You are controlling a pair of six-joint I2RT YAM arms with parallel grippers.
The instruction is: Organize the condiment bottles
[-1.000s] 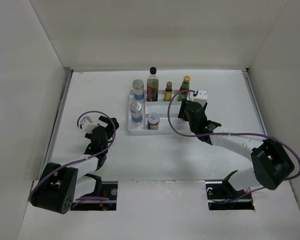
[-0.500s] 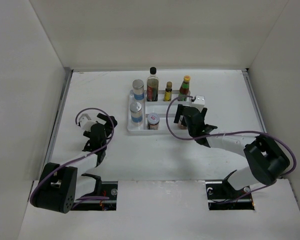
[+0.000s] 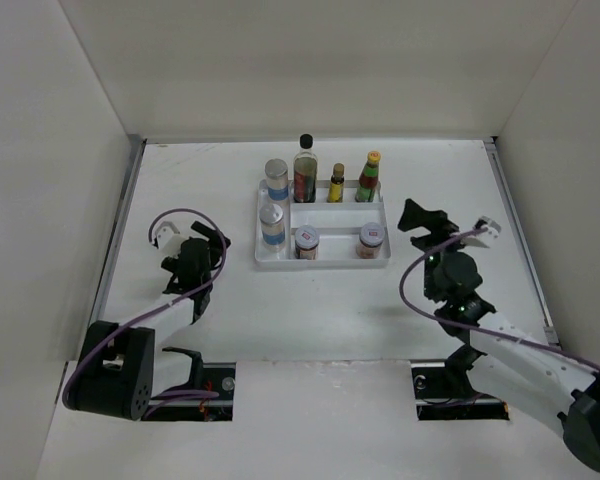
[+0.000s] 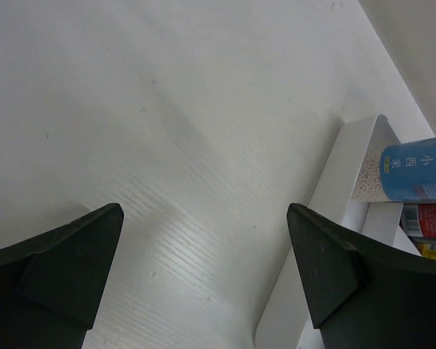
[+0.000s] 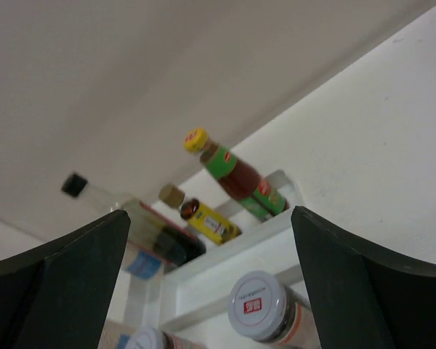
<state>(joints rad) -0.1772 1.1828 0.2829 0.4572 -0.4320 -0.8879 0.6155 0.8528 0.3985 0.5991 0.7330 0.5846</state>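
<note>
Black left gripper [image 3: 210,243], jaws wide and empty, low over table [image 3: 320,310] just left of tray [image 3: 325,263]. All seven bottles [image 3: 305,176] upright inside tray compartments. Right gripper [image 3: 425,218] likewise spread wide, holding nothing, apart to tray's right.

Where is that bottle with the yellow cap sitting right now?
From above, the yellow-capped bottle stands at the back right of the white tray, just right of the small yellow bottle and behind a white-lidded jar.

White arms [image 3: 525,352], black joints [image 3: 108,375], purple cables [image 3: 175,211]
</note>
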